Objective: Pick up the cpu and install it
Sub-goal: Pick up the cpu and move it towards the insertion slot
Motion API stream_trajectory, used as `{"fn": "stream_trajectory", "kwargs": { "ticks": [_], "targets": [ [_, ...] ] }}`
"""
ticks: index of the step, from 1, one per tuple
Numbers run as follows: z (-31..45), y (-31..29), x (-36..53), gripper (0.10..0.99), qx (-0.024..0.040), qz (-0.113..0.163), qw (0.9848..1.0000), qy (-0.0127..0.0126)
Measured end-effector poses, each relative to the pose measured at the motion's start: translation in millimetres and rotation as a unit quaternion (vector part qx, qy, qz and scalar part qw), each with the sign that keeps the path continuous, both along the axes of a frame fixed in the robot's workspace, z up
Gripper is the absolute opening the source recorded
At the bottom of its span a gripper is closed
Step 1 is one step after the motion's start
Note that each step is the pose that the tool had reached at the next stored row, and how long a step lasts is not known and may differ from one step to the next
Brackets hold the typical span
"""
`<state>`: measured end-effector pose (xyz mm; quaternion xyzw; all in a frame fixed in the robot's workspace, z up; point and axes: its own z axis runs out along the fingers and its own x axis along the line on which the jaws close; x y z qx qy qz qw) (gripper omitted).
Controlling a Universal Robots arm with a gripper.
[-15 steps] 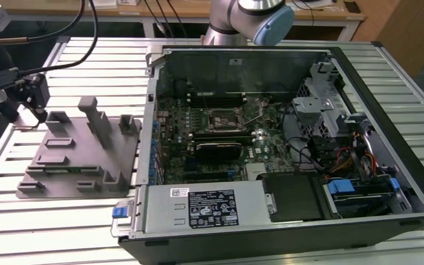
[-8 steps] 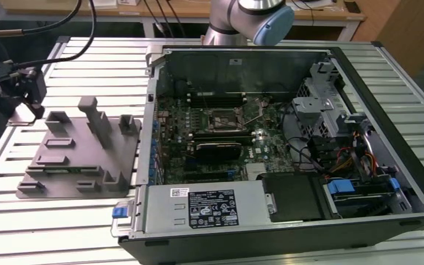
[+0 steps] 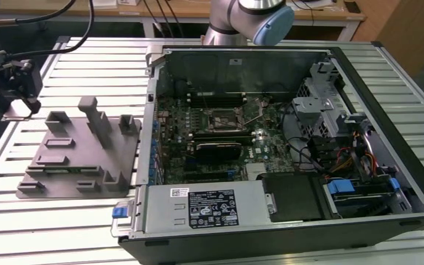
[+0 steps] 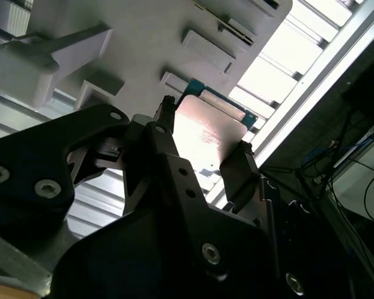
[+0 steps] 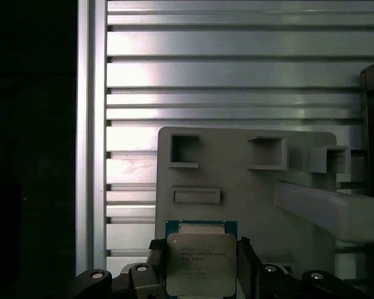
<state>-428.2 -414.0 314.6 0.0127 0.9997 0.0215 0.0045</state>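
My pincer (image 5: 200, 256) is clamped on the cpu (image 5: 199, 266) by two opposite edges; its silver top faces me in the first wrist view, sides square with the fixture (image 5: 255, 193)

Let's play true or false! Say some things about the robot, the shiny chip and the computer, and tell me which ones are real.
1. The gripper holds the cpu between its fingers. True.
2. The cpu already sits in the socket on the motherboard. False: it is in the gripper, by the grey fixture, away from the computer.
3. The computer case lies open, so its insides show. True.
4. The grey fixture lies inside the computer case. False: it rests on the slatted table, beside the case on the exterior view's left.
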Motion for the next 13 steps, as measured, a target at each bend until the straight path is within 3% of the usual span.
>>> {"fn": "stream_trajectory", "kwargs": {
  "ticks": [13],
  "targets": [
    [17.6,0.0,0.0,0.541,0.0000,0.000,1.0000,0.0000]
  ]
}}
